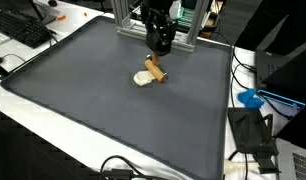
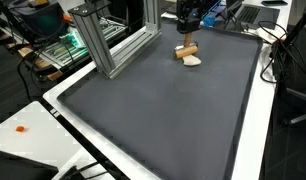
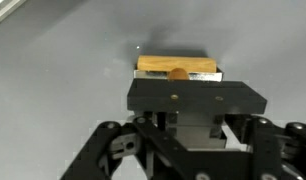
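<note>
My gripper (image 1: pixel 162 44) hangs over the far part of a dark grey mat (image 1: pixel 103 110), and its tips look closed with a wooden handle between them. Just below and in front of it a small wooden block (image 1: pixel 154 69) is held by this handle, touching a small white piece (image 1: pixel 143 79). Both also show in an exterior view, the block (image 2: pixel 186 50) and the white piece (image 2: pixel 193 60) under the gripper (image 2: pixel 190 22). In the wrist view the block (image 3: pixel 178 66) shows just past the black gripper tips (image 3: pixel 198 95), right against them.
An aluminium frame (image 2: pixel 118 45) stands along the mat's far edge behind the gripper. A keyboard (image 1: pixel 23 30) lies beyond one corner. A blue object (image 1: pixel 251 98) and black cables and gear (image 1: pixel 255 130) sit beside the mat. A white table edge (image 2: pixel 33 130) runs along one side.
</note>
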`<act>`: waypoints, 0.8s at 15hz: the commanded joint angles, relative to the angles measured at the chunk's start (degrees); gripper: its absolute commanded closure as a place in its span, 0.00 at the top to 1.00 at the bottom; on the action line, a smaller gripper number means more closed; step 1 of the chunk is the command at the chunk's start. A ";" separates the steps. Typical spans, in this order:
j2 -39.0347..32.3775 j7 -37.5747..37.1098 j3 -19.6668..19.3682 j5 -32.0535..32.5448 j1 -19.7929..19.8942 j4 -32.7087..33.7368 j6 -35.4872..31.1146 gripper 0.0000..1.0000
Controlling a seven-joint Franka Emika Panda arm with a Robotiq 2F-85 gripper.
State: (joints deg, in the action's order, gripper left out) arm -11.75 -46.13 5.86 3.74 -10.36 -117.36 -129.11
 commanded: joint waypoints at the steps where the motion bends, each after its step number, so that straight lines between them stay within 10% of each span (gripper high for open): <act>1: 0.18 1.37 -0.32 -0.08 -0.26 -1.12 -1.27 0.53; 4: 0.19 1.65 -0.30 -0.20 -0.26 -1.19 -1.09 0.35; 12: 0.16 2.24 -0.39 0.28 -0.32 -2.22 -1.29 0.34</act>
State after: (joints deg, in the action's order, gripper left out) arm -11.73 -44.84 5.85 3.76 -10.37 -117.39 -129.14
